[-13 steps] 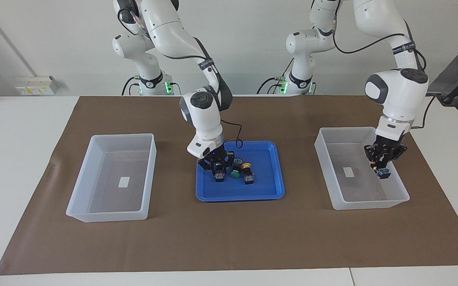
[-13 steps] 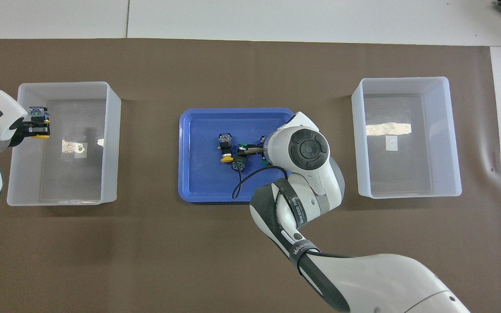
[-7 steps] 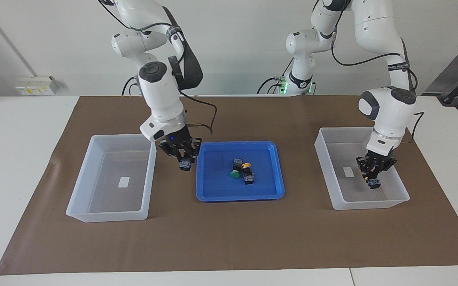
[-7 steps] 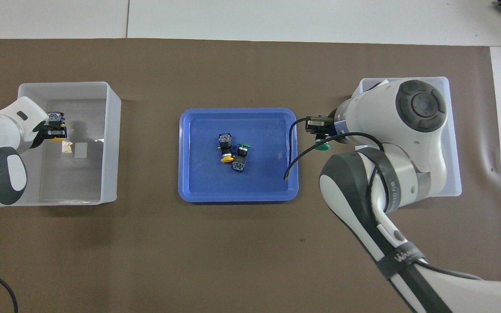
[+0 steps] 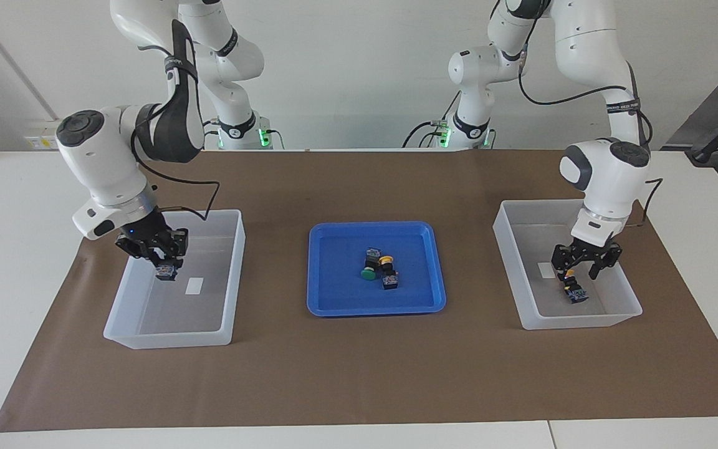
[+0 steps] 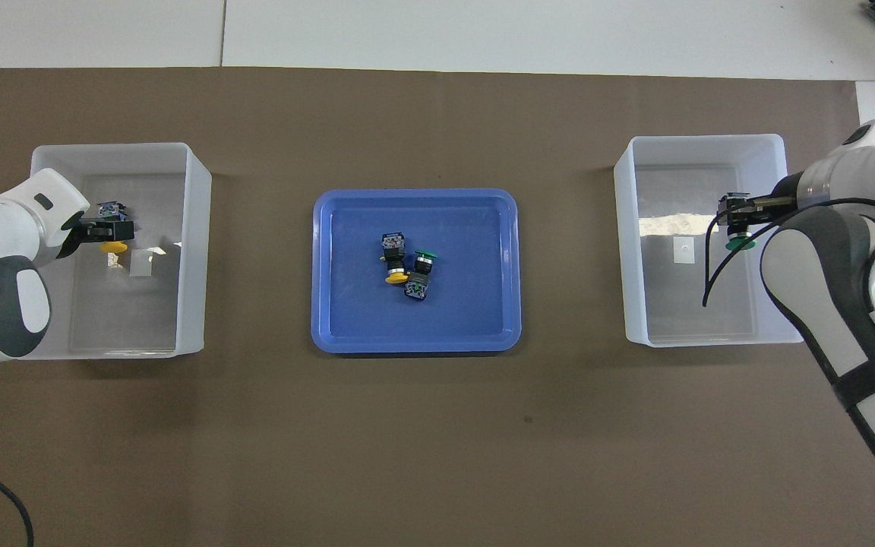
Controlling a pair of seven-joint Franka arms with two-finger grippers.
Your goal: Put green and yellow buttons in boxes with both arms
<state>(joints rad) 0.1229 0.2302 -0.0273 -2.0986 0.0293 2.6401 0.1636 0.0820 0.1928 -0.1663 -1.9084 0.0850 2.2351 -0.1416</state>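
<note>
Clamped shut in the right gripper [image 5: 161, 254]: a green button [image 5: 165, 272], hanging over the box [image 5: 236, 262] at that arm's end, apparently for a drop. Spread open low inside the other box [image 5: 507, 262]: the left gripper [image 5: 584, 265], with a yellow button [image 5: 574, 293] lying free just beneath, seemingly let go. Midway between both grippers, two more buttons [image 5: 379, 269] in the blue tray [image 5: 334, 302]. Heights legible only facing; cap colours plainer overhead.
</note>
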